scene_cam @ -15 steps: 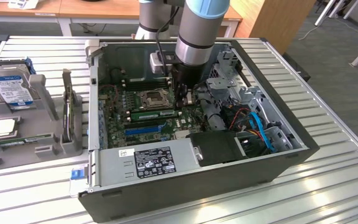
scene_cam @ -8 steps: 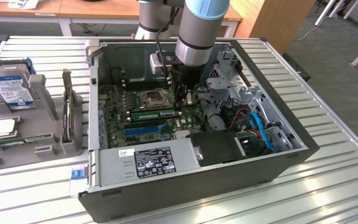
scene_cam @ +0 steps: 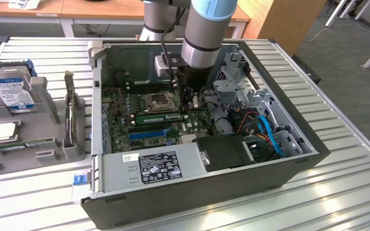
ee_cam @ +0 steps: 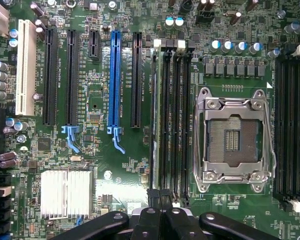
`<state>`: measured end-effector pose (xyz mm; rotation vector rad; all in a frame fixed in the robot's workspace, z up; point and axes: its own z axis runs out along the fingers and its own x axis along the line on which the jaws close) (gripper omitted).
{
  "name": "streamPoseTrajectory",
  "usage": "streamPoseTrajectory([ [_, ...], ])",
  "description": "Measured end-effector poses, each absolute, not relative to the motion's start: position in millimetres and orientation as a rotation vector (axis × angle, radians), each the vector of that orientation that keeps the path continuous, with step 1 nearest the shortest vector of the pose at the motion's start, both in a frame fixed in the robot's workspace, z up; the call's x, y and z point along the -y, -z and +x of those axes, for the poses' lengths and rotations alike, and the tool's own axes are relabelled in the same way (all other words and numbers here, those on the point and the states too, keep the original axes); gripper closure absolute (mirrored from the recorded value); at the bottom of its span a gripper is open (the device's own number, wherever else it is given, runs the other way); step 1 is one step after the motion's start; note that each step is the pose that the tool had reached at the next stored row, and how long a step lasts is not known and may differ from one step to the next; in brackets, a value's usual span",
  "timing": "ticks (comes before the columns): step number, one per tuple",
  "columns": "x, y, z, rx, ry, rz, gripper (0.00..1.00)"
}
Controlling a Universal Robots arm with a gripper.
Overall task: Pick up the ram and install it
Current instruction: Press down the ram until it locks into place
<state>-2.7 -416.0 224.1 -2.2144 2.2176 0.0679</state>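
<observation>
I see a ribbed, brushed metal table (scene_cam: 339, 192) under a matt grey steel computer case (scene_cam: 191, 202). My wrist view shows the motherboard's (ee_cam: 120, 170) glossy green laminate, a bright polished metal socket frame (ee_cam: 235, 137), a finned aluminium heatsink (ee_cam: 66, 194), shiny blue plastic slot (ee_cam: 115, 80), and matt black plastic gripper (ee_cam: 160, 220) fingers (ee_cam: 147, 225).

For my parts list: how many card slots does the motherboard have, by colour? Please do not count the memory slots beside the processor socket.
White card slots: 1
Blue card slots: 1
Black card slots: 4
Total: 6
</observation>
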Motion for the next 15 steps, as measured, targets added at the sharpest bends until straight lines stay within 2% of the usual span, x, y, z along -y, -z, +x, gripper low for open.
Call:
streamPoseTrajectory([
  [15, 416.0, -223.0, -2.6, -2.218, -0.068, -2.214, 0.90],
])
